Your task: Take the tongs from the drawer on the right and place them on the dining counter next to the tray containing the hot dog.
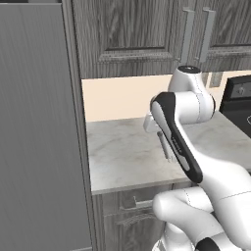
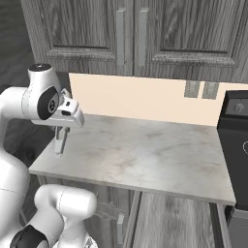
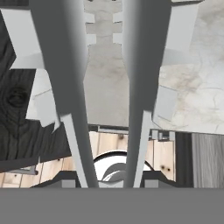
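Note:
The slim silvery-grey tongs [image 1: 164, 146] hang tips-down from my gripper [image 1: 153, 123], a little above the marble worktop. From the right they appear as a short grey bar [image 2: 60, 141] under the hand [image 2: 69, 115], near the worktop's left front corner. In the hand view their two long arms [image 3: 65, 74] run up the picture, and my gripper [image 3: 109, 180] is shut on them at the bottom. A dark wood-grain drawer front [image 1: 131, 206] with a silvery bar handle sits under the worktop's edge; how far it stands out is unclear. The dining counter, the tray and the hot dog are out of view.
The narrow wall-side marble worktop [image 2: 150, 155] lies under the hand, with dark upper cabinets [image 2: 131, 34] above it. A black appliance [image 2: 236, 140] stands at its right end. A tall grey panel [image 1: 39, 142] walls off the left. Two outlets [image 2: 201, 89] sit on the beige backsplash.

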Available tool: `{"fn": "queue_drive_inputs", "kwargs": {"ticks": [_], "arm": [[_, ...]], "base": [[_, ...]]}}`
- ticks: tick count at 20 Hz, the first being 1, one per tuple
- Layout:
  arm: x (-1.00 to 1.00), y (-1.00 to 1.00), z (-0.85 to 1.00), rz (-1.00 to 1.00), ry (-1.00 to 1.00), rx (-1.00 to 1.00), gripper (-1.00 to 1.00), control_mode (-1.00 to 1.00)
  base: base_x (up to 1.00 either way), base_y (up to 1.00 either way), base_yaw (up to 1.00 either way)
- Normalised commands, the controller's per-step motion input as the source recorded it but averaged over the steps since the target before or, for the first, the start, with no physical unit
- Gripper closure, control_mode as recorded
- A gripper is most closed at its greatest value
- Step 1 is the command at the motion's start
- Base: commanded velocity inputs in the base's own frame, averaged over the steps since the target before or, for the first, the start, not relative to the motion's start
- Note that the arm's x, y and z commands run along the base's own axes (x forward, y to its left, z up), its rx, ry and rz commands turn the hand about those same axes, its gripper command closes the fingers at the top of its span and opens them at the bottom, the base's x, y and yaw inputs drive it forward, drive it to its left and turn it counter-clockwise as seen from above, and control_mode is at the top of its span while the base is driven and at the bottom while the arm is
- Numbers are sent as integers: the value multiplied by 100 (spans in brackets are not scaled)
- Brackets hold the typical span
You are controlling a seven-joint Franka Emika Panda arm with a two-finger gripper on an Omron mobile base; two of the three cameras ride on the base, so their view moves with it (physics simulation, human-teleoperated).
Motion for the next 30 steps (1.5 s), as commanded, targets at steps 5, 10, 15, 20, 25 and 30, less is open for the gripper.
{"fn": "queue_drive_inputs", "kwargs": {"ticks": [5, 10, 15, 20, 25, 30], "arm": [[0, 4, 0, 0, 0, 0, 100, -100], [0, 0, 0, 0, 0, 0, 100, -100], [0, 0, 0, 0, 0, 0, 100, 100], [0, 0, 0, 0, 0, 0, 100, 100], [0, 0, 0, 0, 0, 0, 100, 100], [0, 0, 0, 0, 0, 0, 100, 100]], "base": [[0, 0, 0], [0, 0, 0], [-9, 0, 0], [-18, 0, 0], [-27, 0, -1], [-32, 0, -1]]}}
